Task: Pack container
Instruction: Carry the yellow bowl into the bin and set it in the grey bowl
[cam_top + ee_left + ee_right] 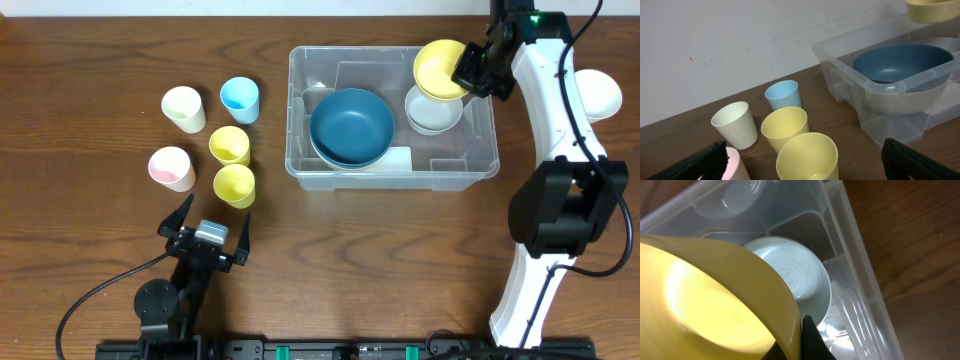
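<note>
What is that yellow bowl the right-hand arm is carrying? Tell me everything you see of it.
The yellow bowl is round, smooth, plastic-looking, pale yellow and empty. The right gripper clamps its rim, holding it in the air above the right end of the container, over a white bowl lying inside. Nothing else touches it.

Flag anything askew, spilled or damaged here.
Nothing stands out. The five pastel plastic cups stand upright, the dark blue bowl and white bowl sit right way up in the clear plastic container, and the yellow bowl is simply held above it by the right gripper.
</note>
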`<state>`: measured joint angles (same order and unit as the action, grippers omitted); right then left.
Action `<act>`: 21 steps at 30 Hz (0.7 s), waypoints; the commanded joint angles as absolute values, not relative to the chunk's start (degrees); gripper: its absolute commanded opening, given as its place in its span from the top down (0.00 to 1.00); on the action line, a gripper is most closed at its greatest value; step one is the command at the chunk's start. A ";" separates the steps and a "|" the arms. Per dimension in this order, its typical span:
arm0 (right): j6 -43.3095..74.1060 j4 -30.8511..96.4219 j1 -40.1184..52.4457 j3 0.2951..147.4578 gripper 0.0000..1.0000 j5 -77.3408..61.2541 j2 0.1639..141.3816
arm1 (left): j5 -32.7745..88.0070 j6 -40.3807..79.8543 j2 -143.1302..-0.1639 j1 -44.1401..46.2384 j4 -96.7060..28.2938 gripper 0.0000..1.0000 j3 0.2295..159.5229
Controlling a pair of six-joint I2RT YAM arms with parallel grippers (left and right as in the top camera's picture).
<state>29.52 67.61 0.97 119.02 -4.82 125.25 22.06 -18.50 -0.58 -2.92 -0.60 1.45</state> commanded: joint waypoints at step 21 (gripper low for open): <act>28.99 64.03 0.64 120.60 0.28 -11.46 124.97 | 22.41 -19.44 -0.23 -3.16 -2.39 0.02 0.23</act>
